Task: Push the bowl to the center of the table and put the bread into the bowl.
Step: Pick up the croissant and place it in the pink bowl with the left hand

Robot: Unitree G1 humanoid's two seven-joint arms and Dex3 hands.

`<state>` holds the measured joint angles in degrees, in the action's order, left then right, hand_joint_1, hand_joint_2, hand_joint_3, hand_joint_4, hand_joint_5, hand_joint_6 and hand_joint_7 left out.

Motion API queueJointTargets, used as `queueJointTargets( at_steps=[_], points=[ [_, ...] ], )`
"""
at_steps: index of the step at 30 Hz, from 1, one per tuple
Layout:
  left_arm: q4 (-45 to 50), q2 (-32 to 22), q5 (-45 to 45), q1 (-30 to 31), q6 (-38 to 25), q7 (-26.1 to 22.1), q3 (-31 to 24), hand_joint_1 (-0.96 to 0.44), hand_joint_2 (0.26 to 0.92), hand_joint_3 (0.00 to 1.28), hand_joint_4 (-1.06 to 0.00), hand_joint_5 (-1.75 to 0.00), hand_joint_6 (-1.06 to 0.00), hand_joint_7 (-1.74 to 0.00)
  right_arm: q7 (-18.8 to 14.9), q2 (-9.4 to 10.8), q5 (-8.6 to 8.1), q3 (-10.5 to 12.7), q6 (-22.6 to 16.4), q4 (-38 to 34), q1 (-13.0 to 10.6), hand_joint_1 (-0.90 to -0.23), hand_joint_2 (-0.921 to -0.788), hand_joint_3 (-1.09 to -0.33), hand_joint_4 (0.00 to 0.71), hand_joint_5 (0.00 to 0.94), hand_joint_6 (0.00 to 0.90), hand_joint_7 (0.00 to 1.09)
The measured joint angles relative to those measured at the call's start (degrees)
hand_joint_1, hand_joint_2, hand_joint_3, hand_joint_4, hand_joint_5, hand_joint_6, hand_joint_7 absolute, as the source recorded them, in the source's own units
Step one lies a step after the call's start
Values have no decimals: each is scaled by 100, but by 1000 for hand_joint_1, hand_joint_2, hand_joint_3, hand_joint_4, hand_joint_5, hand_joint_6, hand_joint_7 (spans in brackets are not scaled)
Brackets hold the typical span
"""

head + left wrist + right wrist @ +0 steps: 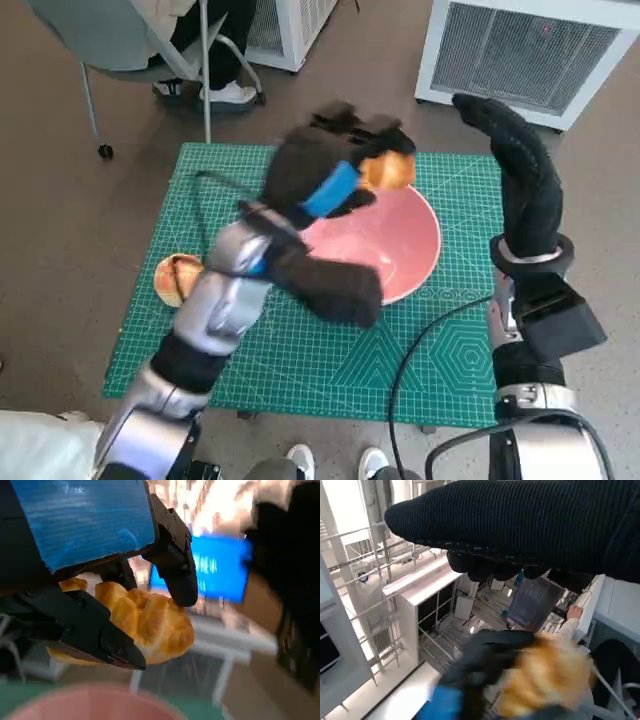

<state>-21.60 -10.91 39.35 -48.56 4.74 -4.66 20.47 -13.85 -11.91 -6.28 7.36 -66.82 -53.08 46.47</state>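
Your left hand (100, 605) pinches the bread (145, 625) between its black fingers, holding it above the far rim of the bowl (400, 250), which sits on the green mat near the tabletop's middle, toward the far right. Bread like this looks light, soft and flaky, so I'd judge a gentle hold across its middle suits it; squeezing would crush it. A second bread (177, 277) lies near the mat's left edge. Your right hand (500, 125) is raised beyond the far right corner; whether it's spread or closed, you cannot tell.
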Motion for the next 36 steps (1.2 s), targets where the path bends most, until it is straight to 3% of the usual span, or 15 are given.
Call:
queueJointTargets(
  at_steps=[4,6,7,9,11,15,19,23,32,36],
  points=[
    [-649,72,-240,-191,89,-346,92,0,920,125,-682,-1170,-502,-1292,12,-6,-1,21,-7,17,-18,-571,-921,-771,350,0,185,340],
    [-913,88,-408,-257,114,-596,112,172,921,156,-616,-1266,-374,-1067,15,-8,-1,30,-12,27,-30,-571,-921,-771,350,0,185,340],
    [-1044,89,-486,-293,122,-795,122,71,904,150,-488,-1013,-292,-909,18,-8,0,34,-17,33,-35,-571,-921,-771,350,0,185,339],
    [-1241,80,-628,-342,117,-1173,147,-62,904,102,-353,-535,-205,-648,24,-9,1,40,-33,41,-41,-572,-921,-771,350,0,186,339],
    [-1383,58,-719,-375,88,-1565,186,-146,900,67,-237,-283,-139,-515,30,-8,2,41,-46,49,-43,-573,-921,-770,350,0,186,338],
    [-1422,-30,-834,-418,-107,-2337,277,-293,892,32,-57,-59,-49,-374,60,-8,21,42,-54,56,-43,-574,-921,-770,350,0,187,336],
    [-1205,-151,-872,-413,-285,-2755,287,-386,895,23,-14,-15,-14,-322,89,-7,90,43,-59,56,-44,-573,-921,-770,350,0,188,335],
    [-768,-317,-916,-358,-260,-2785,225,-451,901,19,-2,-2,-2,-272,133,2,114,43,-58,55,-44,-572,-921,-771,350,0,189,333],
    [882,-913,-1421,261,-201,-3005,-247,-470,903,12,1,1,-3,-229,163,69,187,33,-48,73,-54,-568,-921,-771,350,0,191,330],
    [1571,-1305,-1743,607,-208,-3162,-634,-435,898,3,1,1,-51,-172,161,77,184,25,-40,115,-77,-565,-921,-772,350,0,192,329]
  ],
)
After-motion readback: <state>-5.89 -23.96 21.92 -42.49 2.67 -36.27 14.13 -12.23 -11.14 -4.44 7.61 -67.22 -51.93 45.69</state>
